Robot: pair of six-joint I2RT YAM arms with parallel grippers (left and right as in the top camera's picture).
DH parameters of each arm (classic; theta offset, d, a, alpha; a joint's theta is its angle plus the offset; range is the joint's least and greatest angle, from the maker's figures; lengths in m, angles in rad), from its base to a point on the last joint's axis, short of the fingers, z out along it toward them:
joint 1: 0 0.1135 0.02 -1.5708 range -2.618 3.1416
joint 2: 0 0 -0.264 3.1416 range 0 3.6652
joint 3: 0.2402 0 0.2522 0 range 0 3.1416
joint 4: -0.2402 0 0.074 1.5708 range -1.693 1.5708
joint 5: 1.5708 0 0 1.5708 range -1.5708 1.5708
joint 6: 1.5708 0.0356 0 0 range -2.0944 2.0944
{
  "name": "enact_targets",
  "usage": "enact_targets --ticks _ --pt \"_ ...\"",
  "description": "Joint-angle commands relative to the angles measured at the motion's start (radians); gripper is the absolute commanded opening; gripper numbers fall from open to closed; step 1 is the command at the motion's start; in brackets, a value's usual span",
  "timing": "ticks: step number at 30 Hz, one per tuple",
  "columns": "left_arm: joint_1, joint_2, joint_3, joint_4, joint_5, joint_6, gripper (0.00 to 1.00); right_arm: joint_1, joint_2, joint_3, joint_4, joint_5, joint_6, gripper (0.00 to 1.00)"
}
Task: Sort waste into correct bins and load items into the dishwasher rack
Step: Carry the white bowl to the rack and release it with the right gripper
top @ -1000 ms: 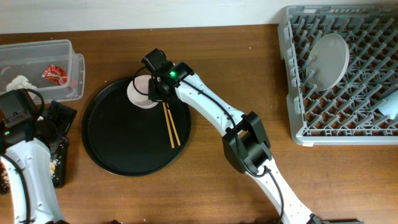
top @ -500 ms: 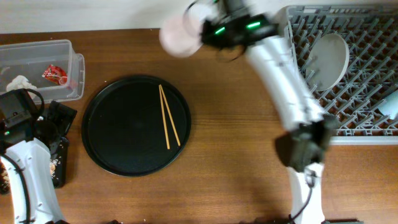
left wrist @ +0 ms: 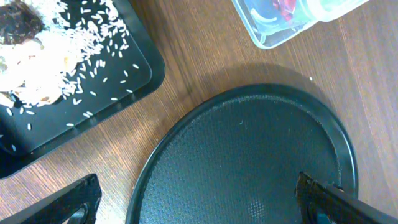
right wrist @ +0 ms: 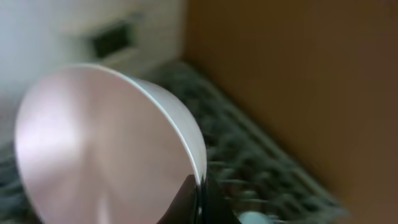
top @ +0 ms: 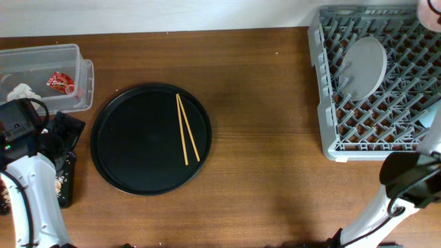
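Observation:
My right gripper [right wrist: 199,190] is shut on the rim of a small round white dish [right wrist: 106,143], held on edge above the grey dishwasher rack [top: 386,141]; overhead, the dish [top: 431,14] shows at the rack's far right corner. A white plate [top: 366,67] stands among the pegs, with a cup [top: 431,116] to its right. Two chopsticks [top: 187,138] lie on the round black tray [top: 131,162]. The clear tub [top: 76,52] holds a red-and-white wrapper [top: 60,83] and a tissue [top: 21,91]. My left gripper [left wrist: 199,208] hangs open over the tray's edge, beside the black box [left wrist: 134,74] with rice flakes [left wrist: 62,53].
The right arm [top: 410,182] rises from the table's front right corner past the rack's near edge. The left arm [top: 24,148] covers most of the black box. The right wrist view is blurred by motion. Bare wood lies between tray and rack.
The right arm has lifted the white dish off the black tray and swung it right to the rack's far corner. Left arm and chopsticks have stayed put.

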Motion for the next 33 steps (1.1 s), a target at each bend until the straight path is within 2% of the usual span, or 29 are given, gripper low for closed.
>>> enact_targets --ticks 1,4,10,16,23,28,33 --pt "0.003 -0.017 0.003 0.002 0.000 -0.010 0.99 -0.043 0.141 0.001 0.026 0.290 -0.025 0.04" --pt "0.003 -0.017 0.003 0.002 0.000 -0.010 0.99 -0.056 0.247 0.001 0.078 0.525 -0.025 0.04" --pt "0.003 -0.017 0.003 0.002 0.000 -0.010 0.99 -0.111 0.319 0.001 0.174 0.578 -0.128 0.04" --pt "0.003 -0.017 0.003 0.002 0.000 -0.010 0.99 -0.177 0.345 0.000 0.181 0.511 -0.129 0.04" --pt "0.003 -0.017 0.003 0.002 0.000 -0.010 0.99 -0.167 0.349 -0.058 0.192 0.431 -0.148 0.04" --pt "0.003 -0.017 0.003 0.002 0.000 -0.010 0.99 -0.113 0.349 -0.106 0.277 0.397 -0.309 0.04" --pt "0.003 -0.017 0.003 0.002 0.000 -0.010 0.99 -0.023 0.349 -0.106 0.318 0.381 -0.327 0.04"
